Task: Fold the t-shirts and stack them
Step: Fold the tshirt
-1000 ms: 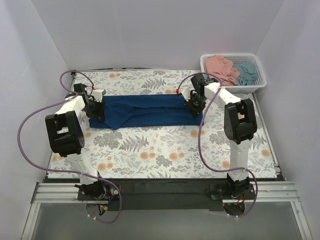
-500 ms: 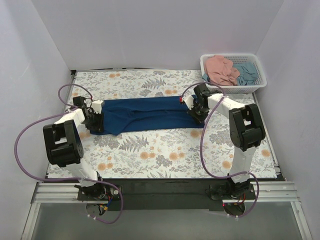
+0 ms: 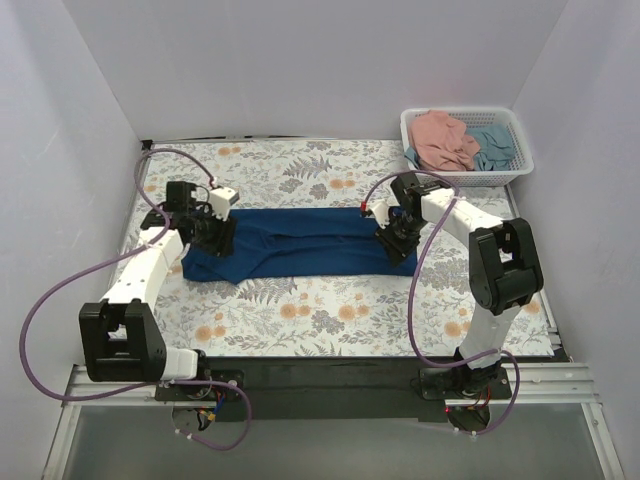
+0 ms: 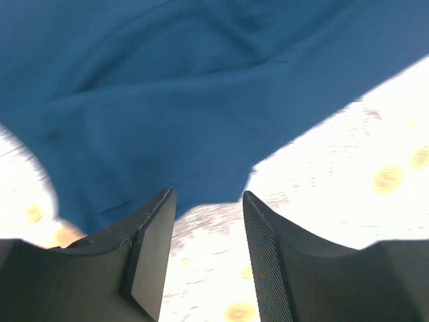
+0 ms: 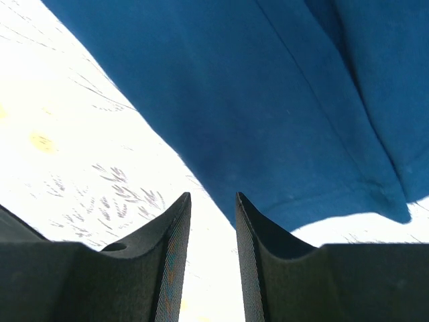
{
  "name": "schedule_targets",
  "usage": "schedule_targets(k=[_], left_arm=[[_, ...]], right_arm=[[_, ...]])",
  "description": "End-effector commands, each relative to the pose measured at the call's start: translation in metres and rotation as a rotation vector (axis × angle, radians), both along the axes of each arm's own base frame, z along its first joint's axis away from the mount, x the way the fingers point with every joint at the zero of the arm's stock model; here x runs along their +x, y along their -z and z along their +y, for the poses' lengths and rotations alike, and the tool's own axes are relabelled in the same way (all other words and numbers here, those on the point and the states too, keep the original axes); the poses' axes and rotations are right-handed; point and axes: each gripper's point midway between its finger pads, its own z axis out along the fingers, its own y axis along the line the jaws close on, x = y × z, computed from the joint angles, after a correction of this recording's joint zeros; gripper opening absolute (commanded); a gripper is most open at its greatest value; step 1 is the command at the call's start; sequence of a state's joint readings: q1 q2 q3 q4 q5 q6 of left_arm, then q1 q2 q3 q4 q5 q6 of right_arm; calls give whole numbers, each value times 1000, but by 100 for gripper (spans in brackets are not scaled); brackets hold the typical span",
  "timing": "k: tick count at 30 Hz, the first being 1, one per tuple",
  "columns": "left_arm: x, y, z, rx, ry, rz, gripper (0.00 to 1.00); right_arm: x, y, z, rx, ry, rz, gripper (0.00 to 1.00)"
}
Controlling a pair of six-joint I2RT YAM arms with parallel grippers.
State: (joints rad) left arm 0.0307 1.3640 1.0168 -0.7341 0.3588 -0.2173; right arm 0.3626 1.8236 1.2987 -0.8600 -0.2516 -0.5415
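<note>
Across the middle of the tabletop (image 3: 330,310), the navy t-shirt (image 3: 300,242) lies folded lengthwise into a long band. Left gripper (image 3: 213,232) and right gripper (image 3: 393,238) sit at its ends, jaws apart, gripping nothing. Judged progress: early; crosswise folds remain. Pink t-shirt (image 3: 440,140) and teal t-shirt (image 3: 492,145) lie crumpled in the basket (image 3: 470,179).

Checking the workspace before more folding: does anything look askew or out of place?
Nothing is spilled or damaged. The navy t-shirt lies creased, its near edge uneven; the pink t-shirt and teal t-shirt sit crumpled in the basket.
</note>
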Motion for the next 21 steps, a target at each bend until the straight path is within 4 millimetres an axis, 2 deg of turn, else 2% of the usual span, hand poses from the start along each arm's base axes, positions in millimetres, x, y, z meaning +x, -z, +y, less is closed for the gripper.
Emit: schedule_targets(k=[1,5,7,10,15,21], left_arm=[[-8,1,-36,-30,-8,40,44],[-11,19,-58,8,-7,37,40],[-17,35,-68,66,-2,38,37],[-14,50,-71,117,-23,25,33],[-1,61,-74,149,-39,13,22],[18,71,-74,195,-72,4,21]], right_arm=[[-6,-12,13,50,18,31,39],[-4,-6,13,43,40,36,39],[-1,-1,11,24,53,36,39],[0,7,8,4,67,37,38],[-5,13,7,-1,69,50,38],[-1,16,3,-28,66,40,38]])
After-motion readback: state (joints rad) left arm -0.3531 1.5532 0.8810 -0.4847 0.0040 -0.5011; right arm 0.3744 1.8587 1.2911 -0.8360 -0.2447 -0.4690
